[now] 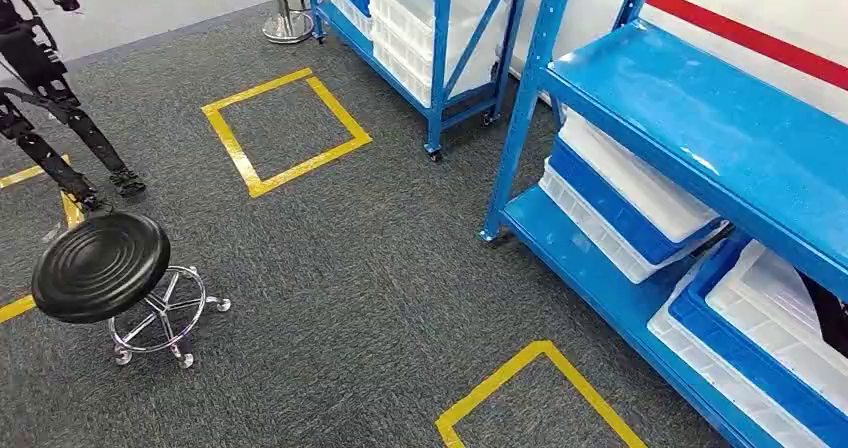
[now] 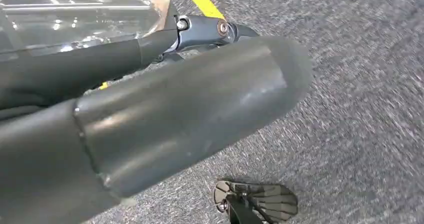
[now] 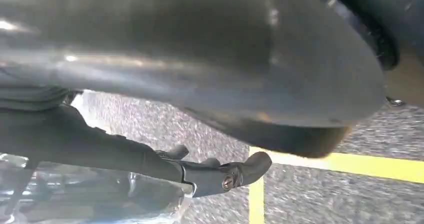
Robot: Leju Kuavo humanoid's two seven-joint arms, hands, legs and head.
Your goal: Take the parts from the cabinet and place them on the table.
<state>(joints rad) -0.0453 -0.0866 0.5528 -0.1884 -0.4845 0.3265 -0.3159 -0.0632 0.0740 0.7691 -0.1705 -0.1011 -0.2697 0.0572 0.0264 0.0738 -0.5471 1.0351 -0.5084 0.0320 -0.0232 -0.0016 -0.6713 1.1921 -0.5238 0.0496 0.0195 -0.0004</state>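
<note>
The blue shelf rack (image 1: 720, 138) stands at the right of the head view. Stacked white and blue bins (image 1: 640, 198) sit on its bottom shelf, with more bins (image 1: 770, 338) nearer me. What the bins contain is hidden. A second blue rack (image 1: 440, 28) with white bins stands further back. My left hand (image 2: 200, 99) hangs over grey carpet, its thick thumb and a dark finger (image 2: 210, 29) stretched out with nothing between them. My right hand (image 3: 200, 59) hangs the same way, a dark finger (image 3: 220, 176) extended, holding nothing.
A black round stool (image 1: 100, 263) on a chrome wheeled base stands at the left. Yellow tape squares (image 1: 285, 128) (image 1: 540, 388) mark the carpet. A dark legged machine (image 1: 40, 98) stands at the far left, and a metal post base (image 1: 288, 23) at the back.
</note>
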